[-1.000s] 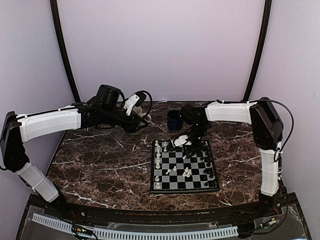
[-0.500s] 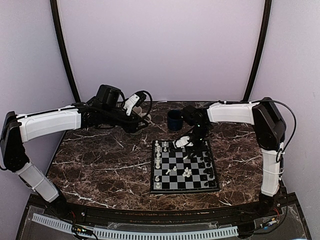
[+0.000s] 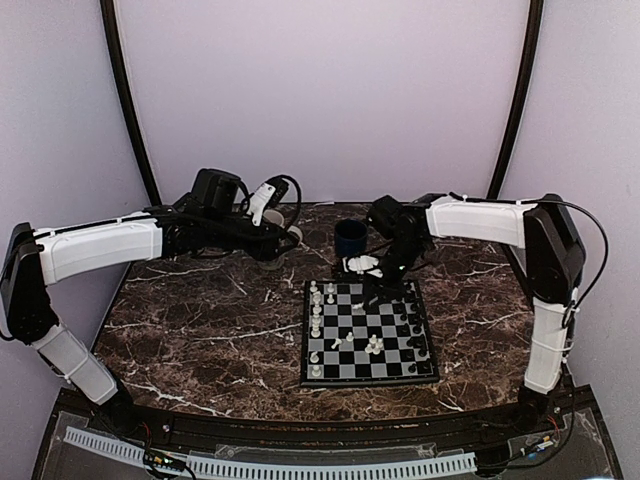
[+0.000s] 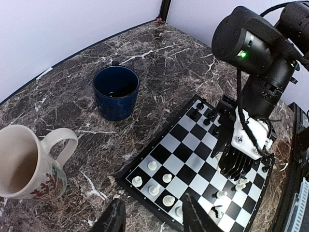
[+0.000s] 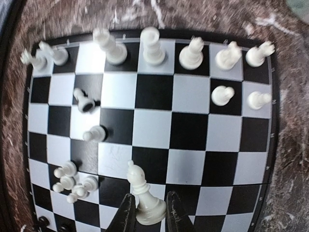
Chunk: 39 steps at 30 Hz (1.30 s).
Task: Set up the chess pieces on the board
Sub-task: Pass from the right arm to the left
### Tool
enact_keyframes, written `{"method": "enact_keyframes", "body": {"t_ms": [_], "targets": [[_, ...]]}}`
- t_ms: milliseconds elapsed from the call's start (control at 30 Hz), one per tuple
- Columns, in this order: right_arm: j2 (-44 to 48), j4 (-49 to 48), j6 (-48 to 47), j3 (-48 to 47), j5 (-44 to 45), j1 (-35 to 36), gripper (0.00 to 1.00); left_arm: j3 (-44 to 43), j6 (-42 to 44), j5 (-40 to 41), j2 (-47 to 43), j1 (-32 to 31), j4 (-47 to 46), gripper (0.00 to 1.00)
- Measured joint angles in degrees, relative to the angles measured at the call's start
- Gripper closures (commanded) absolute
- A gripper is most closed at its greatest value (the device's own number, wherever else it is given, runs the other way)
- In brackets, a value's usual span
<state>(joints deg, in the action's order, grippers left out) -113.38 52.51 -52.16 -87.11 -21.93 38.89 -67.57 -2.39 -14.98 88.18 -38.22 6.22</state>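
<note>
The right gripper (image 5: 147, 215) pinches a white piece (image 5: 141, 186) by its base, tipped over between the jaws. It is apparently held above the board (image 5: 188, 128) for carrying to the white row (image 5: 193, 53) ahead. The left gripper (image 4: 153, 215) hangs open and empty, board beyond its jaws, seemingly out of the way.

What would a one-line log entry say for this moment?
right fingers: gripping white piece over board | left fingers: open, empty, near mug

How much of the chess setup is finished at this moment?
Partly. A row of white pieces stands along one edge of the board, with two more before it. The right gripper grips a white piece. Left to place: a white cluster and a toppled piece mid-board.
</note>
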Motion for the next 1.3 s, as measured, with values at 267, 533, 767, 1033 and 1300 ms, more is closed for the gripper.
{"method": "enact_keyframes", "body": {"t_ms": [267, 533, 767, 1033, 1300], "targets": [[8.04, -7.15, 13.60, 0.59, -13.42, -3.23, 0.82, 3.26, -12.31, -5.46, 0.52, -0.07, -9.09, 0.63], [10.88, -10.91, 20.06, 2.29, -16.94, -3.85, 0.82, 5.51, -24.61, -10.14, 7.91, -5.46, -22.36, 0.63], [10.95, -12.44, 21.49, 3.80, -17.33, -4.04, 0.82, 5.44, -30.45, -12.37, 13.57, -9.60, -29.79, 0.63], [12.70, -13.14, 21.66, 6.10, -17.79, -4.09, 0.82, 4.50, -33.24, -12.48, 15.89, -9.51, -33.05, 0.75], [13.55, -13.73, 21.64, 6.45, -18.32, -4.15, 0.80, 3.82, -34.73, -13.99, 16.85, -9.53, -35.89, 0.86]]}}
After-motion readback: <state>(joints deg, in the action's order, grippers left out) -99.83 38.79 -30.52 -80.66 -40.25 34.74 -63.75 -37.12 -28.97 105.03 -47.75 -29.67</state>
